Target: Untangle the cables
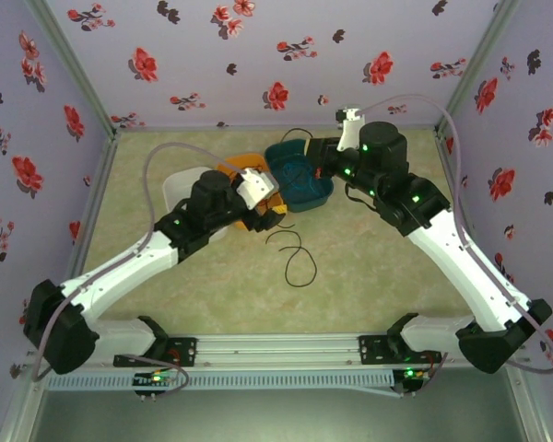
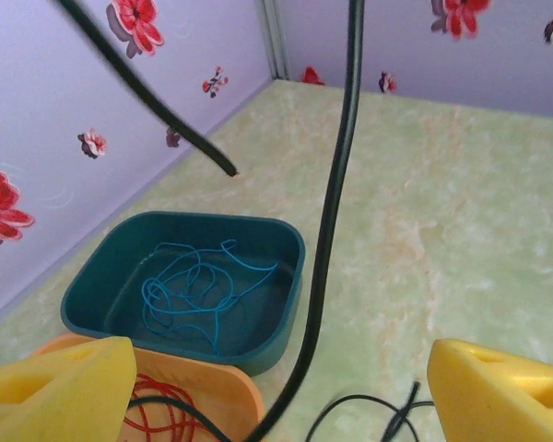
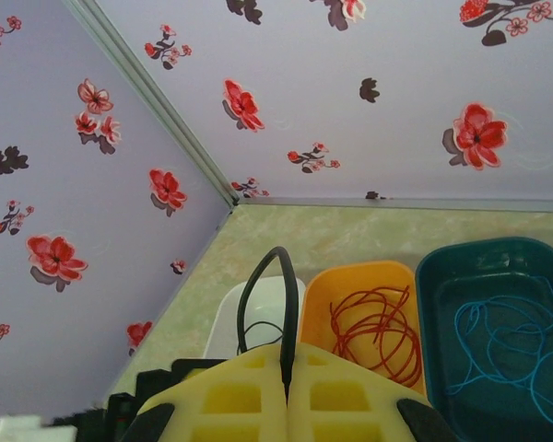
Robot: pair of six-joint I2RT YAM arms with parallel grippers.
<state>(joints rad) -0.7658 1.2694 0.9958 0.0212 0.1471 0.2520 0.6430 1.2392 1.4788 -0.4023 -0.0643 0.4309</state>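
Note:
My right gripper (image 3: 288,354) is shut on the black cable (image 3: 286,304), which arches up out of its yellow fingers; it hangs above the bins (image 1: 327,152). In the left wrist view that black cable (image 2: 330,230) hangs slack, passing untouched between the spread yellow fingers of my open left gripper (image 2: 281,368). The left gripper (image 1: 269,204) hovers by the orange bin. More black cable (image 1: 295,253) loops on the table. The red cable (image 3: 373,322) lies coiled in the orange bin (image 3: 359,276). The blue cable (image 2: 189,285) lies in the teal bin (image 2: 286,239).
A white bin (image 3: 258,308) stands left of the orange one, with a strand of black cable over it. Flowered walls close in the table on three sides. Open green table (image 1: 378,267) lies in front of the bins.

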